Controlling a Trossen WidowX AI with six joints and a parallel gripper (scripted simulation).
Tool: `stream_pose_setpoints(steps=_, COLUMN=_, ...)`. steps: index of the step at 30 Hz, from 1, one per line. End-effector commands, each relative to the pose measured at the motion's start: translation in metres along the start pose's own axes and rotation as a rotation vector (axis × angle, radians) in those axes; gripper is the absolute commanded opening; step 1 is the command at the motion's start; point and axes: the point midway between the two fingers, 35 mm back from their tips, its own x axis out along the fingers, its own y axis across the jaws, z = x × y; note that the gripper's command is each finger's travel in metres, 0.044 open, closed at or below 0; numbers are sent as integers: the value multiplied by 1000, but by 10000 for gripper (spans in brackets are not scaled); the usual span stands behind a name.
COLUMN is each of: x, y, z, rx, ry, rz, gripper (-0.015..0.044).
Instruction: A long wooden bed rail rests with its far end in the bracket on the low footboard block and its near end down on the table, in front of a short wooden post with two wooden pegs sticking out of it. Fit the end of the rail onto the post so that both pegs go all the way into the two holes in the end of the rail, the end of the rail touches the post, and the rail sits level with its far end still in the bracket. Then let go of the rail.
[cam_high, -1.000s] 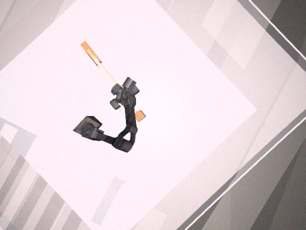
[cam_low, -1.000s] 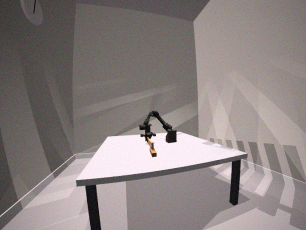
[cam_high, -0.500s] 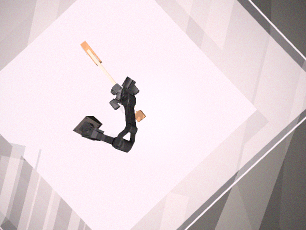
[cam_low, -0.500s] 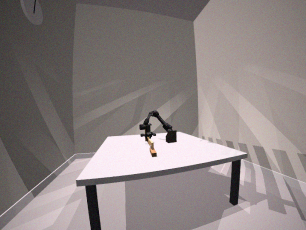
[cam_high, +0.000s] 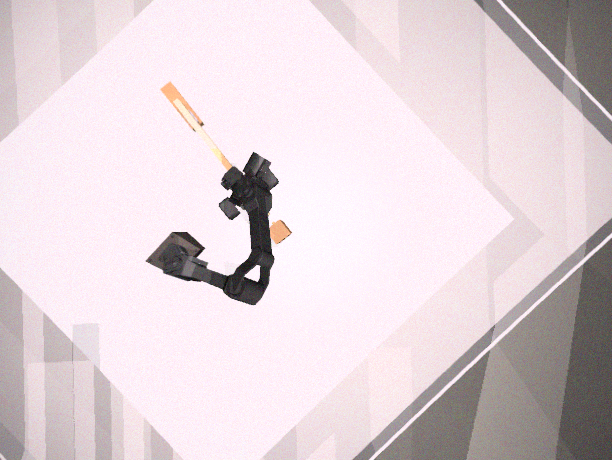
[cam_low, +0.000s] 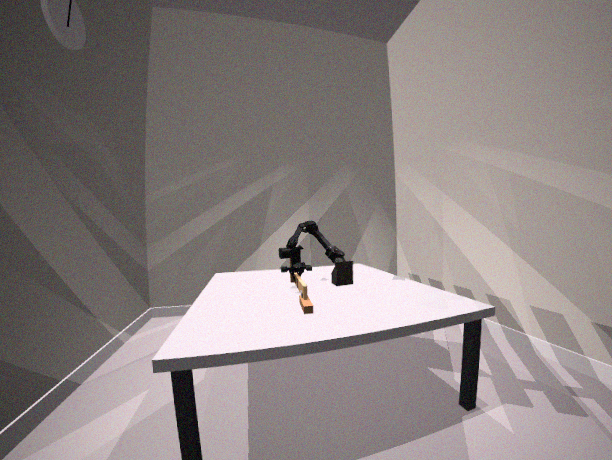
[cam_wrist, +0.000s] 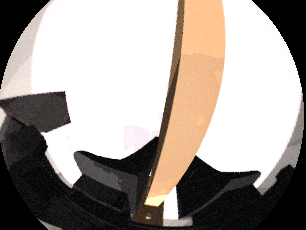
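Observation:
The long wooden rail (cam_high: 212, 145) (cam_low: 300, 284) (cam_wrist: 200, 90) runs from the low footboard block (cam_high: 168, 91) (cam_low: 307, 306) to my gripper. Its far end is at the bracket on the block. My gripper (cam_low: 296, 273) (cam_wrist: 165, 140) is shut on the rail, one finger on each side, near its near end. In the wrist view a darker piece with a small light spot shows low between the fingers; I cannot tell whether it is the rail's end face. The post (cam_high: 280, 231) stands beyond the gripper, partly beside the forearm. The pegs, the holes and any gap are hidden.
The arm's dark base (cam_high: 175, 247) (cam_low: 342, 273) stands on the white table (cam_high: 350, 240) (cam_low: 240, 320), off to one side of the rail. The forearm (cam_high: 260, 230) passes close beside the post in the view from above. Walls stand beyond the table.

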Motion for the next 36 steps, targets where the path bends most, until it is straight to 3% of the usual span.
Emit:
stream_pose_setpoints(steps=1, x=-5, y=-3, z=1, rx=0, ry=-8, rz=-7, gripper=0)
stream_pose_setpoints(steps=36, x=-23, y=-3, z=2, rx=0, ry=-9, rz=-7, gripper=0)
